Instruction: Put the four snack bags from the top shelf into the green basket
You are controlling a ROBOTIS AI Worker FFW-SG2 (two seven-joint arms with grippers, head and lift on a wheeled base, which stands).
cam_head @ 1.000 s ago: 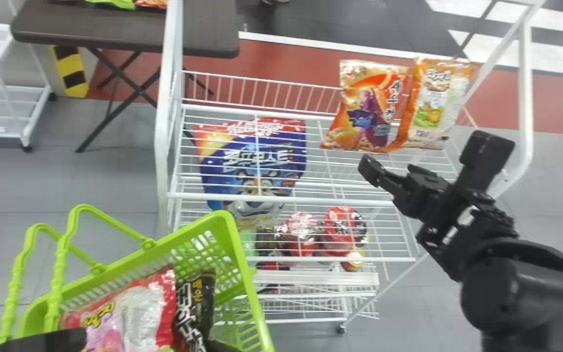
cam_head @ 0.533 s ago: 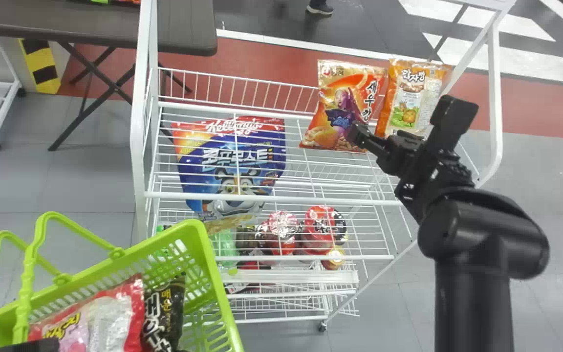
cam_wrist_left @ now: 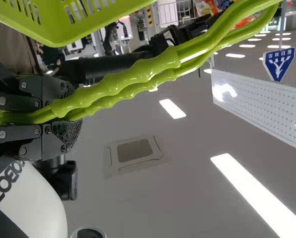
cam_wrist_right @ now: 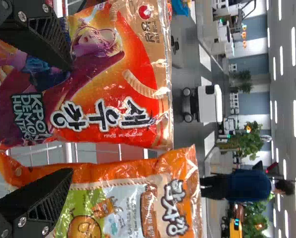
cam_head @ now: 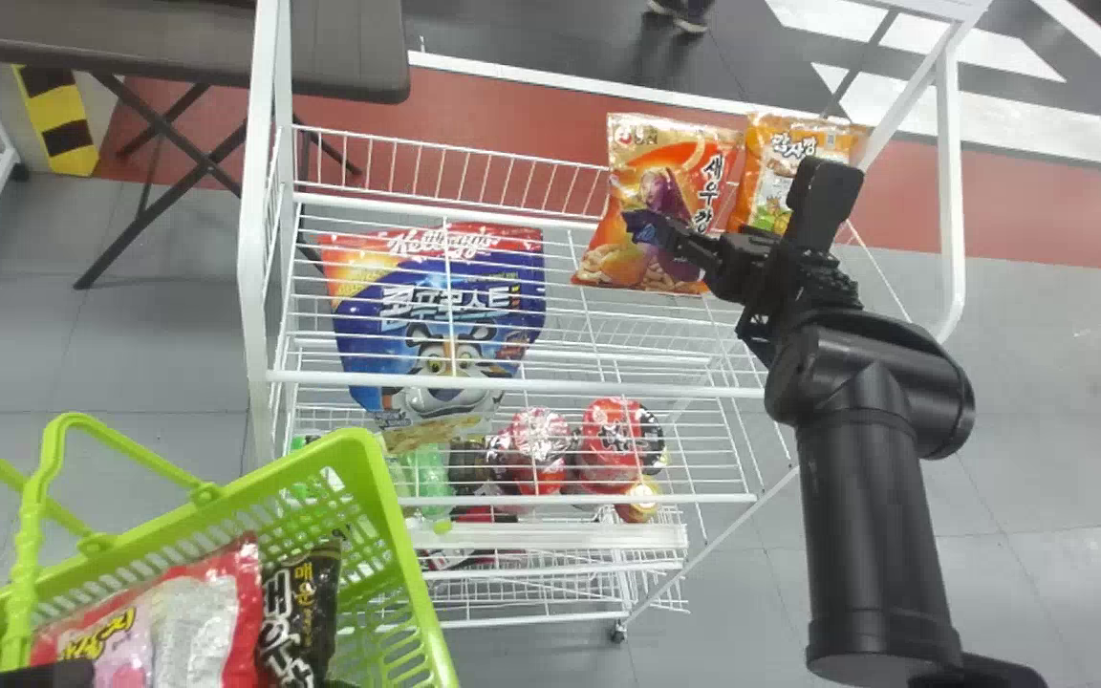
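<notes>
Facing the white wire rack (cam_head: 250, 268), the green plastic basket (cam_head: 401, 540) held by its handles (cam_wrist_left: 138, 74) in your left gripper (cam_wrist_left: 63, 118), you could pinch the glossy purple-and-orange bag (cam_wrist_right: 113, 84) and orange-and-white bag (cam_wrist_right: 123, 213) together on the top shelf (cam_head: 608, 387), as your empty right gripper (cam_wrist_right: 71, 119), flat black fingers (cam_wrist_right: 38, 34) spread wide, spans both.

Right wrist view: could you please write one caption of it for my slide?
Open right gripper at a red-and-orange snack bag and an orange snack bag beside it.

Right arm (cam_head: 866, 516) extended forward, right claw (cam_head: 696, 230) spread wide; left claw (cam_head: 44, 677) low, seemingly clamped.
</notes>
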